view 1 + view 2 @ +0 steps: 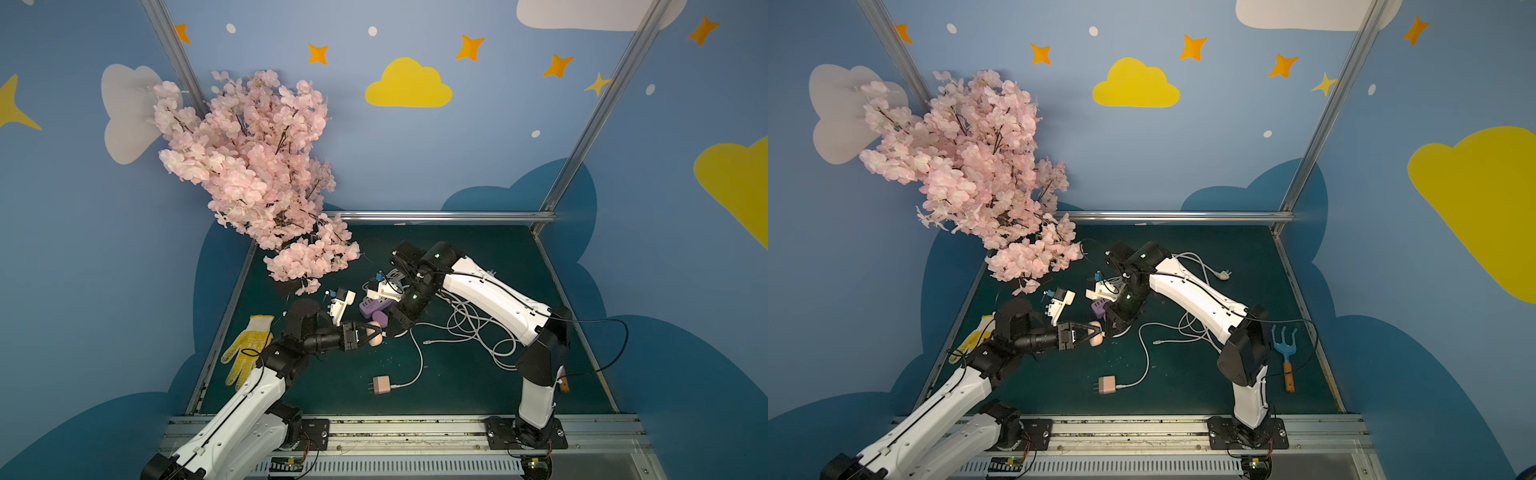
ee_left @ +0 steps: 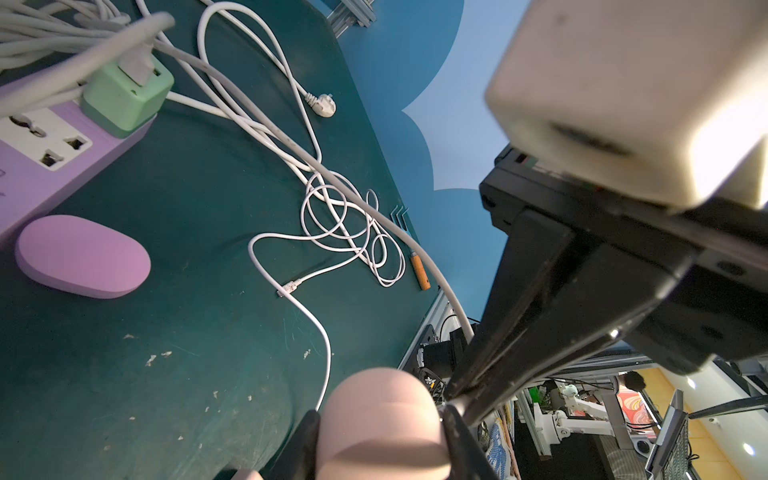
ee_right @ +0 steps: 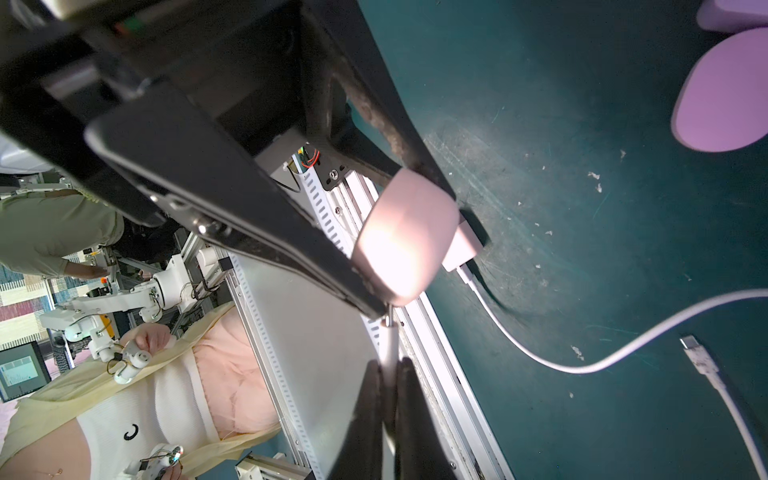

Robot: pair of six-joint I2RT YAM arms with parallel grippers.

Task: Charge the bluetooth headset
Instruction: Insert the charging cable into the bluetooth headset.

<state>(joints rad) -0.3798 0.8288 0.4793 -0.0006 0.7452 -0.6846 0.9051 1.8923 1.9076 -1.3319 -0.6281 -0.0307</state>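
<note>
Gripping the pink earbud case (image 1: 377,340) mid-surface (image 1: 457,386), left pincer (image 1: 374,334) sits part-closed around it, just in front of the lilac case (image 1: 380,319) and purple power strip (image 1: 374,306). Right pincer (image 3: 389,365) is pinched tight on the white cable plug (image 3: 390,345), its tip touching the case end; can't tell if seated. Loose cable tangle (image 1: 478,328) lies further right.
</note>
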